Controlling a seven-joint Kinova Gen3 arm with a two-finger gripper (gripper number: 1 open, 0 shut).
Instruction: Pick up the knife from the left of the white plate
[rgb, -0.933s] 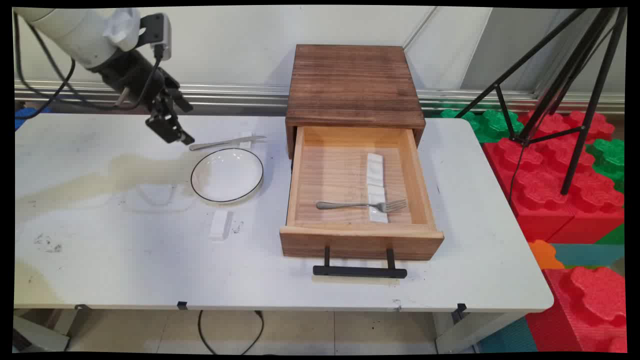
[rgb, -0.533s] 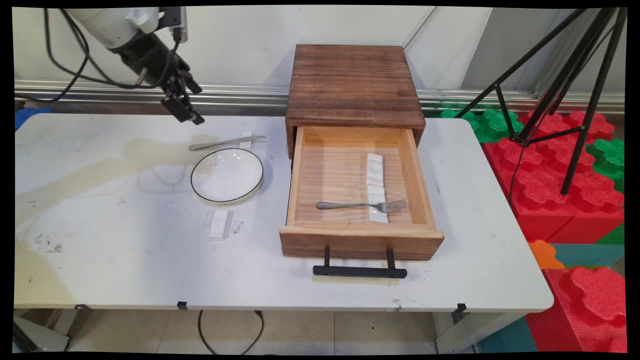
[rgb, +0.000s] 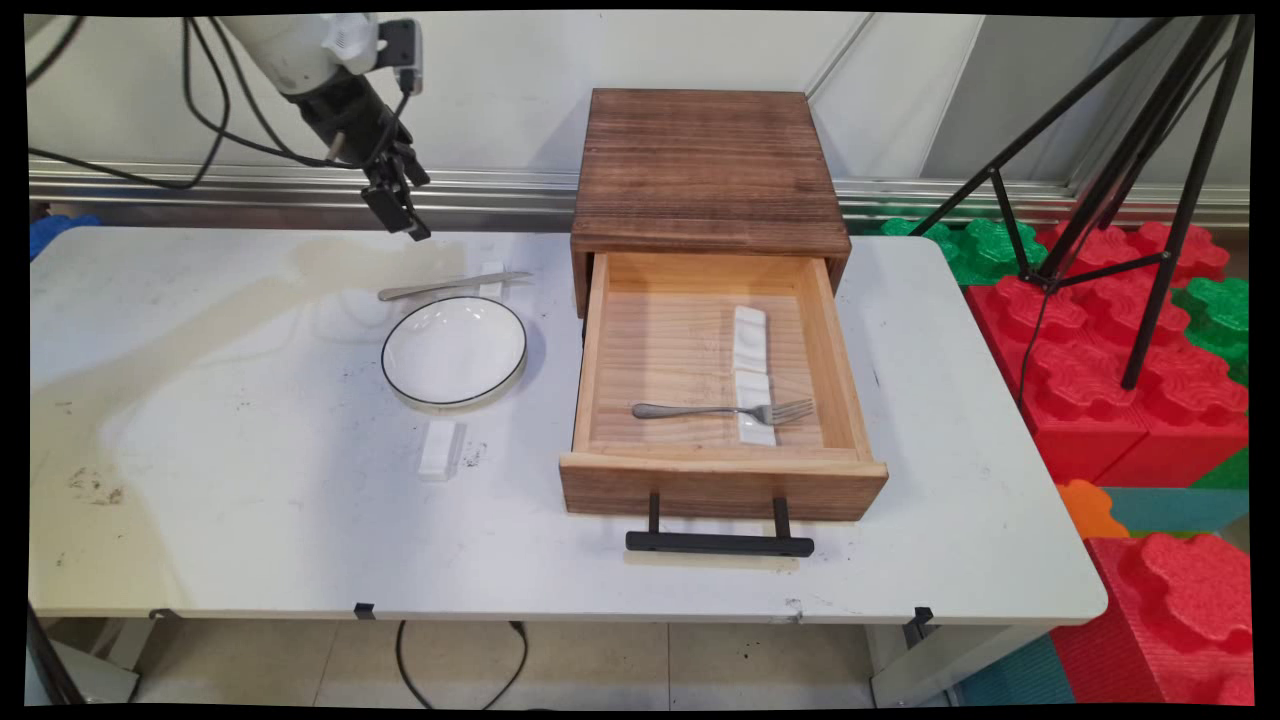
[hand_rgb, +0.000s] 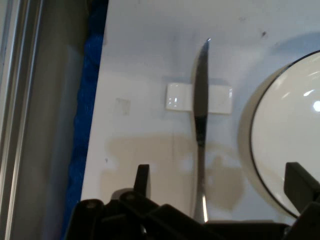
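The black two-finger gripper (rgb: 405, 215) has swung right and a little down over the last second: it was over the left of the white tabletop (rgb: 250, 480), near the plate's upper left, and now hangs above the tabletop's far edge, up and left of the silver table knife (rgb: 452, 286). It carries nothing, and its fingers (hand_rgb: 142, 179) stand open, one either side of the knife's handle in the hand view, well clear above it and not touching. The knife lies flat with its blade across a small white rectangular ceramic rest (hand_rgb: 175, 96) and its handle end toward the gripper. Just beside the knife on the near side sits the round white plate with a thin black rim (rgb: 454, 350), empty. A second small white rest (rgb: 438, 449) lies on the tabletop nearer the camera, apart from the plate. To the right stands the dark brown wooden box with its light wooden drawer (rgb: 720, 470) pulled open by a black bar handle (rgb: 719, 543); inside lie a silver fork (rgb: 722, 410) and two white rests (rgb: 750, 372) end to end, the fork's neck crossing the nearer one. Nothing on the tabletop has shifted; only the arm moved. The knife is the nearest thing to the gripper now.
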